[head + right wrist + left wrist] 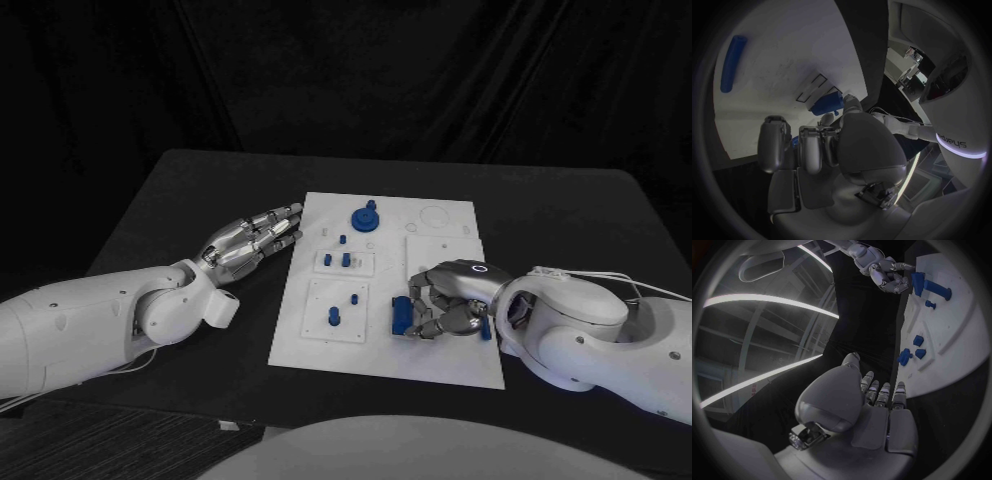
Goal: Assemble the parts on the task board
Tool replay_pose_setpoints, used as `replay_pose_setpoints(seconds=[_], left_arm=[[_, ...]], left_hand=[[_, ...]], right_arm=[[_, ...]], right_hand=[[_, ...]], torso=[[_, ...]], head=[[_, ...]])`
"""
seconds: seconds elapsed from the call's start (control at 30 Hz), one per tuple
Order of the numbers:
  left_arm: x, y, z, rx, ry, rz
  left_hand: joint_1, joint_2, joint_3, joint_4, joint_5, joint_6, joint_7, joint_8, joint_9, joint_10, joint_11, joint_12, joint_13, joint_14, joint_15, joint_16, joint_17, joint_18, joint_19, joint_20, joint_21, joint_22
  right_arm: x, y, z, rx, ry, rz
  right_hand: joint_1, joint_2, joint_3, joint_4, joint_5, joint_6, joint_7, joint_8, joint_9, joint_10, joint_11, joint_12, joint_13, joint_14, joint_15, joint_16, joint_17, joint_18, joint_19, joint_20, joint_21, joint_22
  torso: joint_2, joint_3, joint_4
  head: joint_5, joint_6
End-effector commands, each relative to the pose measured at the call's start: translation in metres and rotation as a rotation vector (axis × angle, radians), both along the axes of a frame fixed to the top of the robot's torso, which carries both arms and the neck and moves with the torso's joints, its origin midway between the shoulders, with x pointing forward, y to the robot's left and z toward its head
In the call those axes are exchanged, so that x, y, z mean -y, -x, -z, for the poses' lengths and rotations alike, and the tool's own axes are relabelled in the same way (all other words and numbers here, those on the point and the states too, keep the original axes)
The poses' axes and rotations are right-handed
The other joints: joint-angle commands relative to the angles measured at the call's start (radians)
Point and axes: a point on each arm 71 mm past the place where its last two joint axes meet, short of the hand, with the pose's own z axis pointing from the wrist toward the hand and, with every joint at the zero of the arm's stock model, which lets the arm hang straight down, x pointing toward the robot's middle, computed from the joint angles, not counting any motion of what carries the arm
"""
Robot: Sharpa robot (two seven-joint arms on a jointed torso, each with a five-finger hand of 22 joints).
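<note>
The white task board (433, 362) lies in the middle of the table. A round blue part (366, 216) stands near its far edge, and small blue pegs (336, 260) (335, 317) stand in its left panels. My right hand (444, 305) is curled over the board's near right area, beside an upright blue block (400, 315). In the right wrist view a blue part (826, 104) sits between its thumb and fingers, and a long blue bar (732, 62) lies farther off. My left hand (257, 235) is held open and empty above the table at the board's left edge.
Another blue piece (486, 328) shows just behind my right hand. The left wrist view shows the board (954, 340) with several blue parts (911, 354) ahead of my left hand (873, 400). Black table surrounds the board.
</note>
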Motion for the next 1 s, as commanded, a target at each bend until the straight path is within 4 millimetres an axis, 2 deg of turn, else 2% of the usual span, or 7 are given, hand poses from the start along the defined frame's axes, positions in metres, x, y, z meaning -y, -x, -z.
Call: replay_pose_setpoints(seconds=[0.03, 0.1, 0.27, 0.73, 0.83, 0.87, 1.0], left_arm=[[0.0014, 0.0007, -0.0007, 0.005, 0.016, 0.008], [0.0016, 0.0007, -0.0006, 0.005, 0.016, 0.009], [0.0015, 0.0005, -0.0003, 0.004, 0.016, 0.009], [0.0012, 0.0006, 0.0002, 0.0, 0.015, 0.012], [0.0014, 0.0006, 0.0003, 0.0, 0.016, 0.012], [0.0014, 0.0006, 0.0003, 0.0, 0.016, 0.013], [0.0015, 0.0006, 0.0004, -0.001, 0.016, 0.013]], left_hand=[[0.012, 0.001, 0.028, -0.011, 0.014, 0.006, -0.001, 0.011, 0.014, 0.0, 0.011, 0.018, -0.006, 0.003, 0.008, -0.01, -0.008, 0.007, 0.006, 0.006, -0.014, -0.004], [0.012, 0.001, 0.028, -0.011, 0.014, 0.006, -0.001, 0.011, 0.014, 0.0, 0.011, 0.018, -0.006, 0.003, 0.008, -0.01, -0.008, 0.007, 0.006, 0.006, -0.014, -0.004], [0.012, 0.001, 0.029, -0.011, 0.014, 0.007, -0.001, 0.012, 0.014, 0.0, 0.012, 0.017, -0.006, 0.003, 0.009, -0.01, -0.008, 0.007, 0.006, 0.007, -0.013, -0.003], [0.012, 0.002, 0.029, -0.011, 0.014, 0.008, 0.0, 0.012, 0.014, 0.001, 0.012, 0.017, -0.006, 0.003, 0.01, -0.01, -0.008, 0.007, 0.006, 0.008, -0.013, -0.003], [0.012, 0.002, 0.03, -0.011, 0.014, 0.008, 0.001, 0.013, 0.014, 0.001, 0.012, 0.018, -0.006, 0.003, 0.012, -0.01, -0.008, 0.007, 0.006, 0.009, -0.013, -0.002], [0.012, 0.002, 0.03, -0.011, 0.014, 0.008, 0.001, 0.013, 0.014, 0.001, 0.012, 0.018, -0.006, 0.003, 0.012, -0.01, -0.008, 0.007, 0.006, 0.009, -0.013, -0.002], [0.012, 0.002, 0.03, -0.012, 0.014, 0.008, 0.001, 0.013, 0.014, 0.001, 0.012, 0.018, -0.006, 0.003, 0.013, -0.01, -0.008, 0.007, 0.007, 0.009, -0.013, -0.002]], right_arm=[[-0.0014, 0.0019, 0.0014, 0.014, 0.02, -0.02], [-0.0016, 0.0022, 0.0019, 0.013, 0.019, -0.022], [-0.0023, 0.0027, 0.003, 0.012, 0.016, -0.024], [-0.003, 0.0029, 0.0055, 0.013, 0.008, -0.019], [-0.003, 0.0026, 0.0061, 0.012, 0.01, -0.017], [-0.003, 0.0025, 0.0064, 0.012, 0.011, -0.015], [-0.0029, 0.002, 0.0074, 0.011, 0.012, -0.01]], right_hand=[[0.051, 0.001, 0.003, 0.005, 0.147, 0.013, -0.009, 0.029, 0.022, 0.113, -0.005, 0.017, 0.273, 0.101, -0.012, 0.016, 0.274, 0.011, 0.02, -0.006, 0.003, 0.205], [0.074, -0.002, 0.016, 0.008, 0.303, 0.02, -0.012, 0.028, 0.016, 0.113, -0.008, 0.017, 0.273, 0.101, -0.014, 0.016, 0.274, 0.011, 0.02, -0.008, 0.002, 0.204], [0.079, -0.012, 0.051, 0.012, 0.49, 0.039, -0.015, 0.022, 0.004, 0.113, -0.012, 0.017, 0.273, 0.101, -0.017, 0.016, 0.274, 0.011, 0.02, -0.01, 0.001, 0.204], [0.042, -0.034, 0.163, 0.012, 0.649, 0.067, -0.021, 0.024, -0.007, 0.113, -0.017, 0.017, 0.273, 0.101, -0.022, 0.016, 0.274, 0.011, 0.019, -0.015, 0.001, 0.204], [0.033, -0.042, 0.165, 0.005, 0.341, 0.066, -0.021, 0.042, 0.003, 0.113, -0.016, 0.017, 0.273, 0.101, -0.022, 0.016, 0.274, 0.01, 0.019, -0.017, 0.003, 0.205], [0.028, -0.035, 0.148, 0.003, 0.126, 0.064, -0.019, 0.056, 0.011, 0.113, -0.015, 0.017, 0.273, 0.101, -0.02, 0.016, 0.274, 0.01, 0.019, -0.013, 0.002, 0.204], [0.001, -0.022, 0.1, 0.008, -0.165, 0.06, -0.015, 0.075, 0.021, 0.113, -0.01, 0.017, 0.273, 0.101, -0.016, 0.016, 0.274, 0.01, 0.022, -0.01, 0.006, 0.206]], torso=[[0.0, -0.0003, 0.001], [0.0, -0.0003, 0.0006], [-0.001, 0.0, 0.0006], [0.0, 0.0001, 0.0005], [0.0, -0.0001, 0.0005], [0.0, 0.0, 0.0008], [0.0, 0.0001, 0.0011]], head=[[-0.001, 0.0], [0.0, 0.0], [-0.001, 0.0], [0.002, 0.0], [0.003, 0.0], [0.003, 0.0], [0.003, 0.0]])
